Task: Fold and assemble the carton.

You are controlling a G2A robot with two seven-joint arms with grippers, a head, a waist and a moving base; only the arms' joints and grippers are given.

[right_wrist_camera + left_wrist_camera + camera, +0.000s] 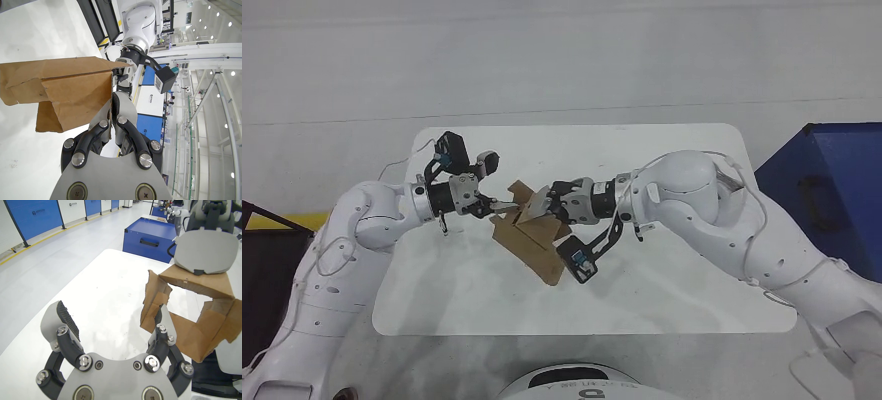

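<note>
At the middle of the table (682,290), my right gripper (112,111) pinches one wall edge of the half-opened carton (532,238) while my left gripper (112,308) gapes just beside it; it looks light, creased and floppy, so I'd grip near a fold.

the carton (189,336) is brown corrugated cardboard, matt and fibrous, with creased faces and ragged torn edges; its cut edge shows fluting in the right wrist view. the table (94,291) is white, smooth, with a soft sheen and a few dark scuffs. the left gripper (111,307) has satin grey metal shells (47,321), black ribbed rubbery pads (69,321), matt black links (70,346) and polished steel screws (152,362). the right gripper (112,102) looks alike. the blue cabinet (136,236) is smooth painted metal.
</note>
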